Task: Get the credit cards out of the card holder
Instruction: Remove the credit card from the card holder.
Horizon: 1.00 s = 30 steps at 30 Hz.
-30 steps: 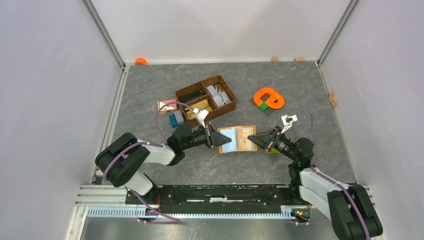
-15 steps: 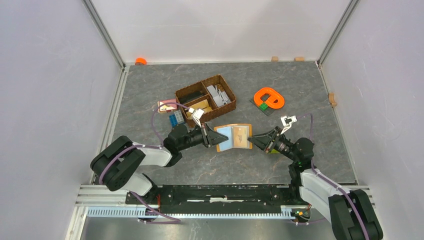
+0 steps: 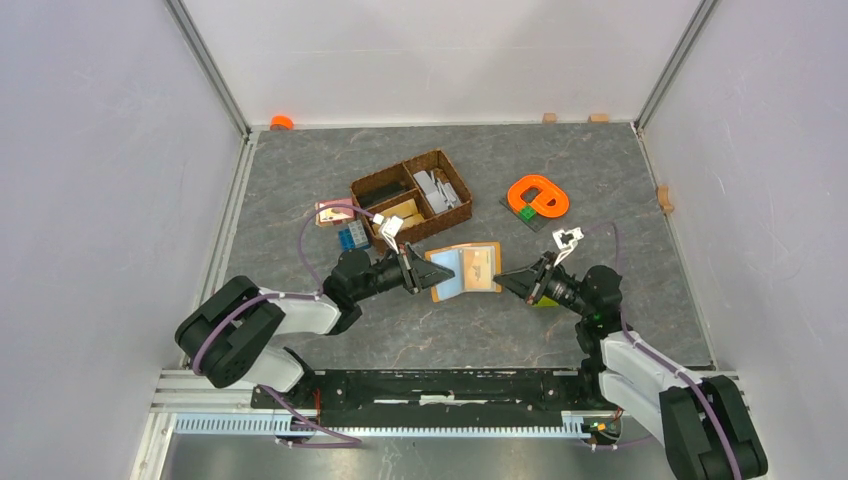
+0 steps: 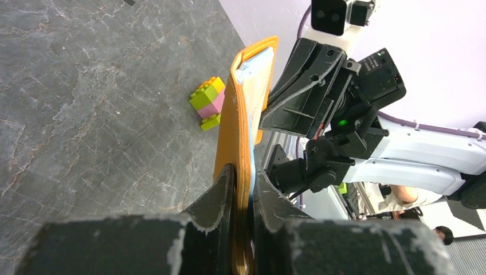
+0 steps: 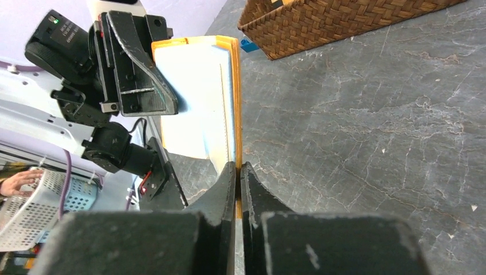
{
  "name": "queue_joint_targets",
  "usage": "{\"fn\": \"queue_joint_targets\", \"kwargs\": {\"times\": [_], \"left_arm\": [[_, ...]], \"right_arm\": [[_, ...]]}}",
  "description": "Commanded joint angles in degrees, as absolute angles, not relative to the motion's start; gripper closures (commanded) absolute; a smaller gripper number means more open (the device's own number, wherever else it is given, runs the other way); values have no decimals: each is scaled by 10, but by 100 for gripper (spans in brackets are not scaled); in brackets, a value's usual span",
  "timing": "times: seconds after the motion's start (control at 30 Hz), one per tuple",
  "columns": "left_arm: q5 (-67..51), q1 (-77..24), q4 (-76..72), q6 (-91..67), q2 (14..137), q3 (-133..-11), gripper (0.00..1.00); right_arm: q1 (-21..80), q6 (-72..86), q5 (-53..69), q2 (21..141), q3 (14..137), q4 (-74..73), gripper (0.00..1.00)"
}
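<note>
Flat mustard-orange leather-like bifold card holder (image 3: 468, 270) mid-table, spread open, light blue + tan inside showing, just near of brown wicker basket (image 3: 456, 180). L gripper (image 3: 424, 272) clamped on its left edge, R gripper (image 3: 503, 281) clamped on right edge. Orange plastic ring (image 3: 538, 195) far right.

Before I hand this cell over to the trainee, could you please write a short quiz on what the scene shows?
1. Which gripper is shut on the card holder? A) left only B) right only C) both
2. True or false: the card holder is folded closed.
3. Fill in: the brown compartmented container behind the card holder is a wicker ____.
Key: 1 C, the left gripper and right gripper each clamp one edge. 2 False, it is spread open. 3 basket.
</note>
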State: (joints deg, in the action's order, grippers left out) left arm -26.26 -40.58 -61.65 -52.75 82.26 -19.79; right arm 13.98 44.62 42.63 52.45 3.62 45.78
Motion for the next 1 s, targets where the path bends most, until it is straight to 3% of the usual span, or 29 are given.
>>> {"fn": "queue_joint_targets", "kwargs": {"times": [0.0, 0.23, 0.33, 0.5, 0.97], "left_arm": [[-281, -403, -669, -542, 826, -211, 98], [-280, -404, -641, -532, 828, -221, 98], [-278, -406, -621, -524, 826, -226, 98], [-276, -410, -603, -515, 827, -233, 98], [-225, -408, -509, -498, 829, -244, 98]], "right_arm": [[163, 390, 415, 516, 75, 399, 97], [239, 314, 363, 518, 123, 312, 98], [269, 277, 316, 521, 145, 256, 87], [285, 264, 298, 538, 161, 230, 77], [289, 288, 355, 490, 135, 314, 62]]}}
